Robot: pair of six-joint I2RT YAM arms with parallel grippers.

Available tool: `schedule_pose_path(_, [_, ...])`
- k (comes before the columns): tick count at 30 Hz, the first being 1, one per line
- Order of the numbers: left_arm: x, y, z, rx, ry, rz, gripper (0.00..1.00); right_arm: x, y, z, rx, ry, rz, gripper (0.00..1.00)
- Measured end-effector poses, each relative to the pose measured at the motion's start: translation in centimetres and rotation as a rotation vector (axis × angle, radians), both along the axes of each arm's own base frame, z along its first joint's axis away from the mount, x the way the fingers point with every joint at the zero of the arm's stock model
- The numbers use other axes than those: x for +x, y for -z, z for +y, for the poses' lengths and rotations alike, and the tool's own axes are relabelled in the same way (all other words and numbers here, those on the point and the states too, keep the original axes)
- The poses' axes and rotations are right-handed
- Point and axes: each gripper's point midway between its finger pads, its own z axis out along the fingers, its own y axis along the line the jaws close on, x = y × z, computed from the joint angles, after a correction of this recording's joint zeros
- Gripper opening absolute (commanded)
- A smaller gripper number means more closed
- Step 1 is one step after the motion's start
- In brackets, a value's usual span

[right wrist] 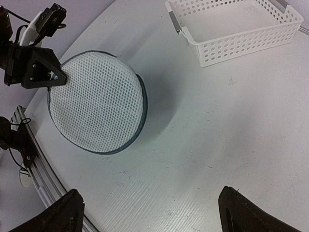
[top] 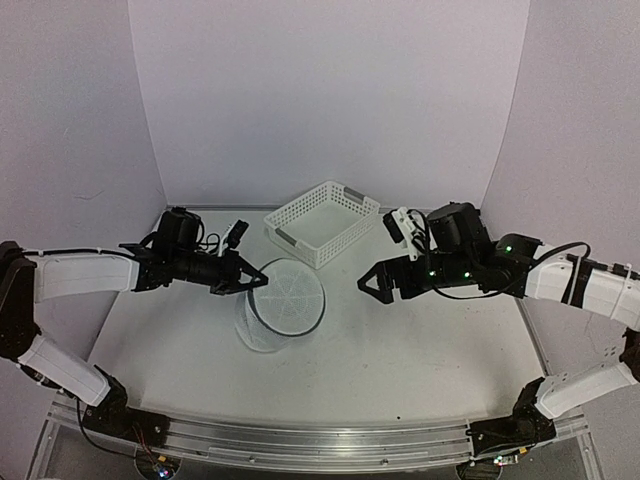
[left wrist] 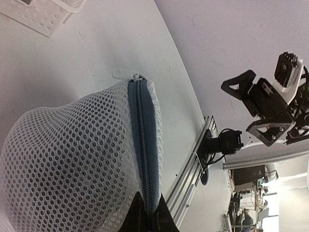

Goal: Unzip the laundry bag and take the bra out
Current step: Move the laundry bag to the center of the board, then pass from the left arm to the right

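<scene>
**Mesh laundry bag pinched at its rim**

It is held up above the middle of the counter, one round face turned upward, just in front of the white basket. The left fingers are clenched on the grey zip band at the bag's left edge. The right fingers hang spread wide and empty to the bag's right, near it but apart.

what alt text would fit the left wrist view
A white mesh laundry bag fills the lower left, its grey zipper running along the rim, pinched at the bottom edge by the left tool. The right tool hangs open at upper right; a white basket corner shows top left.
</scene>
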Motion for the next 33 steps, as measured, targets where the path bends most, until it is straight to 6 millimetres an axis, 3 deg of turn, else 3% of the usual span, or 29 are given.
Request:
schedule_pose_path(7, [-3.8,0.9,-3.9,0.038,0.220,-0.017,0.00,-0.8,-0.1,0.6,-0.003,-0.084,-0.016,0.98])
schedule_pose_path(12, [-5.5,1.2,-6.2,0.050,0.346,-0.033,0.00,-1.7,0.6,1.4,-0.013,-0.179,-0.012,0.98])
schedule_pose_path(19, [-7.2,1.8,-7.9,0.065,0.469,-0.044,0.00,-3.2,2.6,2.7,-0.021,-0.320,0.036,0.95])
schedule_pose_path(33, [-9.5,2.5,-9.1,0.087,0.582,-0.047,0.00,-4.9,6.0,5.1,-0.006,-0.484,0.169,0.75])
